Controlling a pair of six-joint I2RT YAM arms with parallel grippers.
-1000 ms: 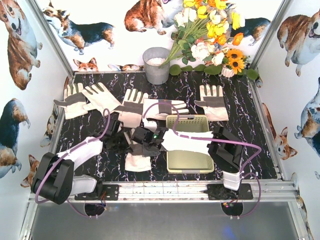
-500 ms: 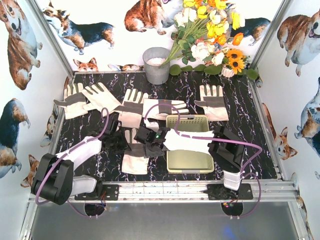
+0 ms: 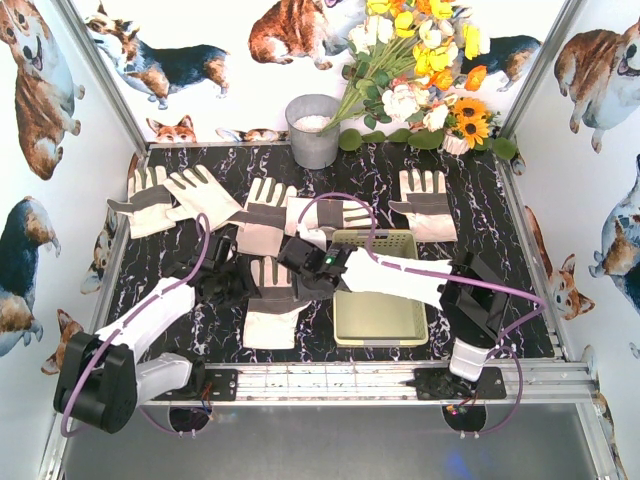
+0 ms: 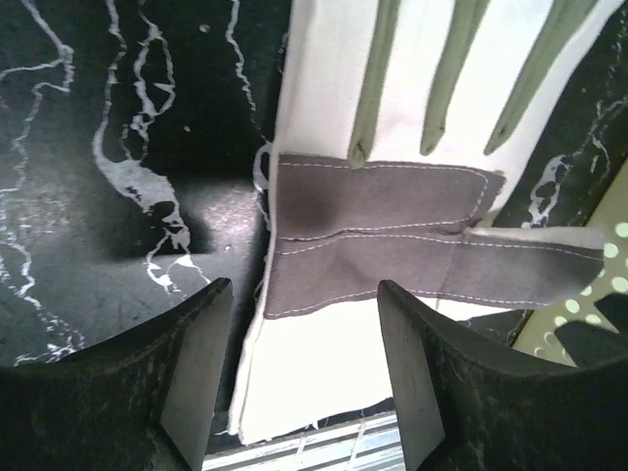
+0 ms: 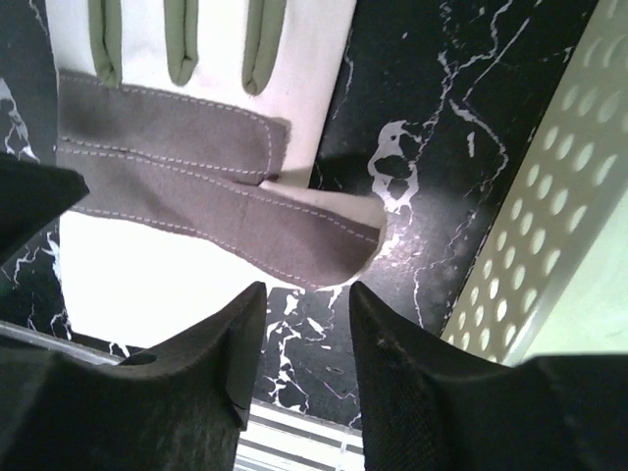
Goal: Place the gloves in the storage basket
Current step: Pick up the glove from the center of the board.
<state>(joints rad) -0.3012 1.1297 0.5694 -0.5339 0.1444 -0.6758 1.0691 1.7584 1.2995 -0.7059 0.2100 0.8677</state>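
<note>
Currently between grasps: my left hand (image 4: 302, 289) and right hand (image 5: 306, 289) both hover spread, pinching nothing, over one glove (image 3: 270, 305) lying flat on the bench (image 3: 490, 220) just left of the basket (image 3: 380, 318). Next, I judge: leave it flat, move over the basket's far edge.

Black marble-patterned tabletop (image 3: 370, 180) with white veining: work surface. Round grey metal bucket (image 3: 313, 130): upright at the far edge, left of centre, white contents inside. Bouquet of yellow, white and orange artificial flowers (image 3: 420, 60): against the back wall, right of the bucket, stems pointing toward it. White wall panels printed with corgi dogs (image 3: 40, 110): on three sides. Aluminium rail (image 3: 330, 378): along the near edge.
</note>
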